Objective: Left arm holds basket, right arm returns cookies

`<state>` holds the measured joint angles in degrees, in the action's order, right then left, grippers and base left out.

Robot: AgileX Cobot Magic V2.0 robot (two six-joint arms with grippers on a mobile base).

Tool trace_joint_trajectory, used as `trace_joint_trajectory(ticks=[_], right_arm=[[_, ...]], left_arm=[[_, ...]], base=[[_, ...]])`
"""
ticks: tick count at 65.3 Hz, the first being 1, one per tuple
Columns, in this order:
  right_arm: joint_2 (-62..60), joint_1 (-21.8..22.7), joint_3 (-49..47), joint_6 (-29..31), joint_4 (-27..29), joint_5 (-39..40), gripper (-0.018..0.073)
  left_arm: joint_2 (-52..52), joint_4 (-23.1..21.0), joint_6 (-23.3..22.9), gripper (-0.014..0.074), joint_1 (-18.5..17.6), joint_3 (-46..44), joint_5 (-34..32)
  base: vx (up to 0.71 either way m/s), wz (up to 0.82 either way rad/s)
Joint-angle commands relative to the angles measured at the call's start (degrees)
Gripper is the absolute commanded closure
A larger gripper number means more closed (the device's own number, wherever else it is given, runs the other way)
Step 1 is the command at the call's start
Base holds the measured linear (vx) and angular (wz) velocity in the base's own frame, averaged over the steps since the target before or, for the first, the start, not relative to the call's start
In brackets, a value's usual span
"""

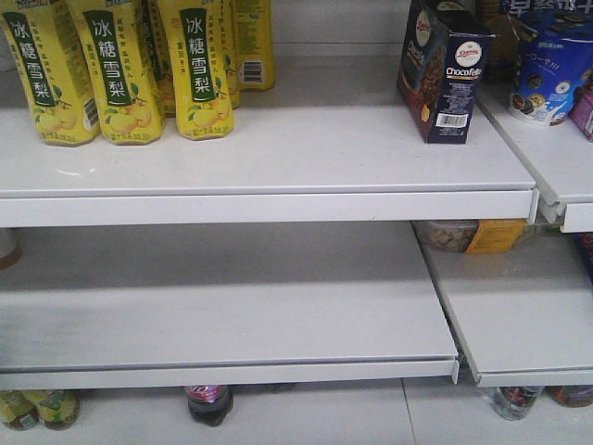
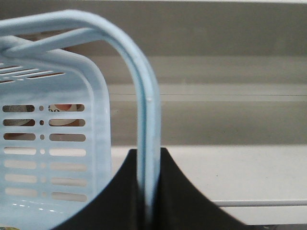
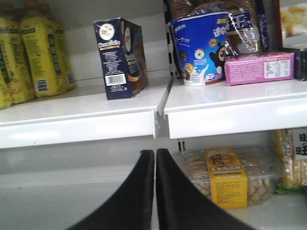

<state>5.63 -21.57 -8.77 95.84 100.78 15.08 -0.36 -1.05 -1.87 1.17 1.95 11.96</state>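
Looks like the closing step. Cookies (image 1: 443, 70) upright on the upper shelf (image 1: 278, 153), beside the blue tub (image 3: 201, 48) — well apart from the right gripper (image 3: 155, 163), fingers pressed together and empty. Left gripper (image 2: 146, 191) clamped on the basket (image 2: 53, 143) handle. Next, probably only a retreat of the right arm — basket kept steady.

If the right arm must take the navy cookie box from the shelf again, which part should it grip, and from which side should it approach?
Probably grip the cookie box across its narrow barcode face, which is turned toward the shelf's front edge, coming straight in from the front. The box stands upright, its left side is free, while the blue tub stands on its right. The right gripper appears shut and empty, so it must open first.
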Motion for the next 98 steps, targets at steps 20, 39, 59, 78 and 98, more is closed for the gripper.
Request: trace_joint_trajectory(ticks=[20,39,59,78,98], right_arm=[[0.5,0.5,-1.5,8.0,1.2,-2.7,0.0568],[0.7,20.3,-1.5,-11.7,-21.2,-19.2,0.0568],[0.7,30.4,-1.5,-70.7,-76.4,-30.4,0.0568],[0.7,30.4,-0.3,-98.9,-105.7,-23.9,0.0568],[-1.9,21.7,10.2,-99.2,-106.9,-8.5,0.0568]], left_arm=[[-1.3,0.5,1.0,0.0603,0.2,0.6,-6.2],[-1.3,0.5,1.0,0.0603,0.2,0.6,-6.2],[-1.3,0.5,1.0,0.0603,0.2,0.6,-6.2],[-1.3,0.5,1.0,0.0603,0.2,0.6,-6.2],[-1.3,0.5,1.0,0.0603,0.2,0.6,-6.2]], base=[[0.0,0.0],[0.0,0.0],[0.0,0.0],[0.0,0.0],[0.0,0.0]])
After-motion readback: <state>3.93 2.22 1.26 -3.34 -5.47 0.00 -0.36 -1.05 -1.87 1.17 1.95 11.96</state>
